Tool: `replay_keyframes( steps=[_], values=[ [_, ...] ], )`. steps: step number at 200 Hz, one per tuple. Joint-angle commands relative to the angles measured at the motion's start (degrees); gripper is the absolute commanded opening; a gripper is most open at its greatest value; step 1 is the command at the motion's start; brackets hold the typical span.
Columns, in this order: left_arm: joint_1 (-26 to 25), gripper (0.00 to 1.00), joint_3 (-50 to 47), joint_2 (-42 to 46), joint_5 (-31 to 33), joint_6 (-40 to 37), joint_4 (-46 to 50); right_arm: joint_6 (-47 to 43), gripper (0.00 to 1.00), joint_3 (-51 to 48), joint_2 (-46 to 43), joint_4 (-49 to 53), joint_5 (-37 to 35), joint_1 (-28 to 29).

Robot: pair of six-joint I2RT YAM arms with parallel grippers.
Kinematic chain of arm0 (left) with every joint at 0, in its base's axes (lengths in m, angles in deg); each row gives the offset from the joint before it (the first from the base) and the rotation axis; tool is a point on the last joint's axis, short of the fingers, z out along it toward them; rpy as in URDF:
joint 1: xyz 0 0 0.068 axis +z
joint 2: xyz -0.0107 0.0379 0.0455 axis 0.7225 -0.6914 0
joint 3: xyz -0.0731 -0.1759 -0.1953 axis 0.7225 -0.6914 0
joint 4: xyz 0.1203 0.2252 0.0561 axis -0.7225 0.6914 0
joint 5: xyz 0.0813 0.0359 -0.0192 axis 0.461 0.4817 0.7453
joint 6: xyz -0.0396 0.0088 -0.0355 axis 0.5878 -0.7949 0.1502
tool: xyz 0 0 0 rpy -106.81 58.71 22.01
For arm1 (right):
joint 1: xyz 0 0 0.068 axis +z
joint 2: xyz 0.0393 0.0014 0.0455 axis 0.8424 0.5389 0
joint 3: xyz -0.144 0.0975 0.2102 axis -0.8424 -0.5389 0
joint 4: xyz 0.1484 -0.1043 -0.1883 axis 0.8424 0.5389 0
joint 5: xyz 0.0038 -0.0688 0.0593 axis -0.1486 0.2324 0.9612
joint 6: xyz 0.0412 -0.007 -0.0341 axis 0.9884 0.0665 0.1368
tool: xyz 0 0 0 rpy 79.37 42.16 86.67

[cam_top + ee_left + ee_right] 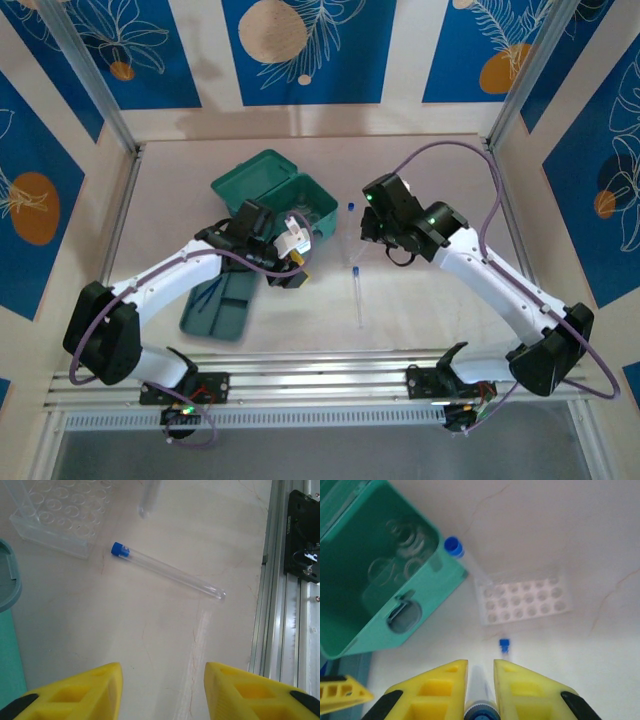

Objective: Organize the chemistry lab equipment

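Where the table begins just past the rail, the dark-green divided tray (215,312) sits on the left, partly under the left arm, with the blue tweezers (206,292) lying in one of its compartments. Right of it and well apart, the lying tube (167,573) rests flat on the bare tabletop, its blue cap at the end away from the rail. The left gripper (162,672) hangs over the table short of that tube, yellow fingers spread apart with nothing between them. Further in, the right gripper (481,666) has its fingers closed on the held tube (481,711), the blue cap nearest the wrist. Beyond it stands a clear rack (530,602) with rows of holes, and the standing tube (453,545) leans out of the corner nearest the case. Farthest back, the teal hinged plastic case (265,185) lies open just beside the rack, with clear round glassware (402,540) inside; I can't tell the pieces apart
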Motion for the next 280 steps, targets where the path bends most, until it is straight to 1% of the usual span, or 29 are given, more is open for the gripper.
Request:
replay_keyframes(
  steps=[1,27,63,93,125,170,212,280],
  values=[
    [-0.4,0.46,-1.0,1.3,0.8,0.1,-0.5,1.1,0.15,2.7,2.7,2.1,-11.5,1.2],
    [-0.5,0.47,-1.1,1.5,1.0,0.0,-0.5,0.4,0.15,5.6,6.8,2.7,-14.2,0.9],
    [-0.4,0.46,-1.0,1.5,1.4,-0.2,-0.4,-1.3,0.15,10.3,13.2,2.8,-14.7,-0.7],
    [-0.4,0.46,-1.1,1.9,1.7,-0.3,-0.5,-2.2,0.16,12.1,17.0,1.1,-14.3,-2.4],
    [-0.4,0.47,-1.3,2.4,2.0,-0.4,-0.2,-2.5,0.15,11.6,18.5,-1.1,-12.2,-5.3],
    [-0.5,0.46,-1.4,2.5,2.2,-0.6,-0.5,-2.4,0.15,10.9,20.7,-3.8,-9.2,-7.5],
    [-0.4,0.46,-1.5,2.5,2.4,-0.7,-0.5,-2.8,0.15,12.8,23.1,-4.3,-7.6,-7.9],
    [-0.4,0.47,-1.5,2.5,2.4,-0.7,-0.3,-2.4,0.15,13.9,25.7,-4.8,-7.7,-7.5]
  ],
)
